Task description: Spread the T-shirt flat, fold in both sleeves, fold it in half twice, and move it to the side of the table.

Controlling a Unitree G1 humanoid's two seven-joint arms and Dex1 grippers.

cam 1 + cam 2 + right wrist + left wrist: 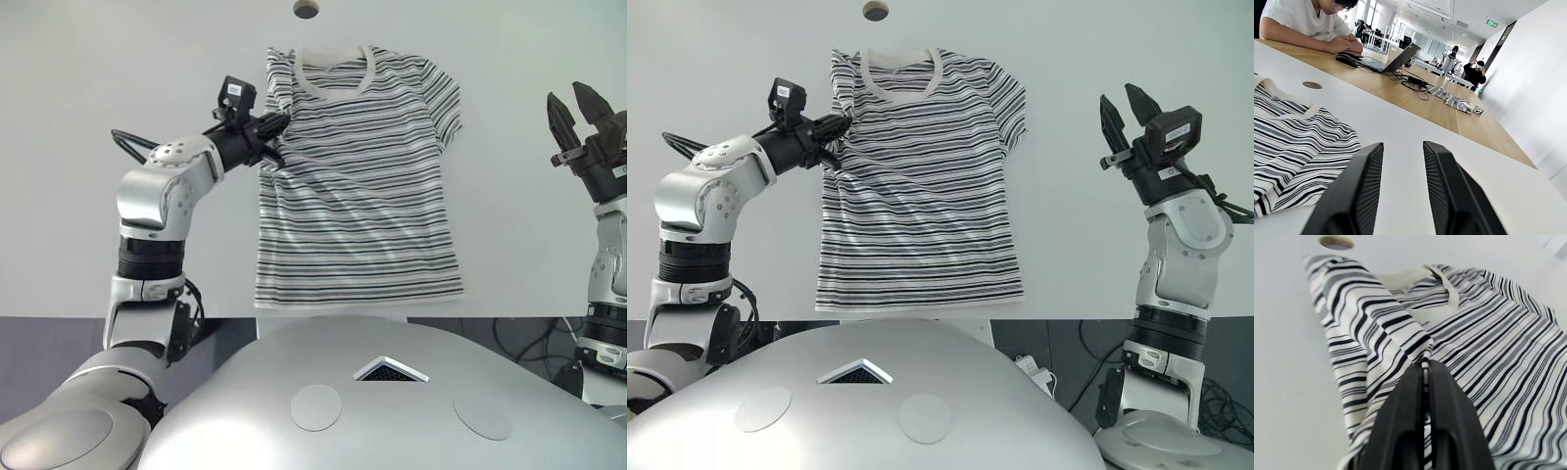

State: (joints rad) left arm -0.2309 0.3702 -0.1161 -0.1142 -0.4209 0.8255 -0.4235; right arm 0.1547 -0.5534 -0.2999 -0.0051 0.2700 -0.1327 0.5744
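Left tool [278, 125] is clamped on the sleeve [1356, 308] at 10 o'clock of the T-shirt [358, 186], which lies mid-worktop [78, 69], collar at 12. Right tool [1122, 100] hangs apart at 3 o'clock. Overpulling could drag the body and bunch the fold.

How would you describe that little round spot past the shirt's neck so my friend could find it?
Find the white table and the striped T-shirt lying on it. Follow the shirt to its cream collar; just beyond it, toward the far edge, sits a small round disc. It is the only dark, flat circle on the tabletop, clear of the cloth.
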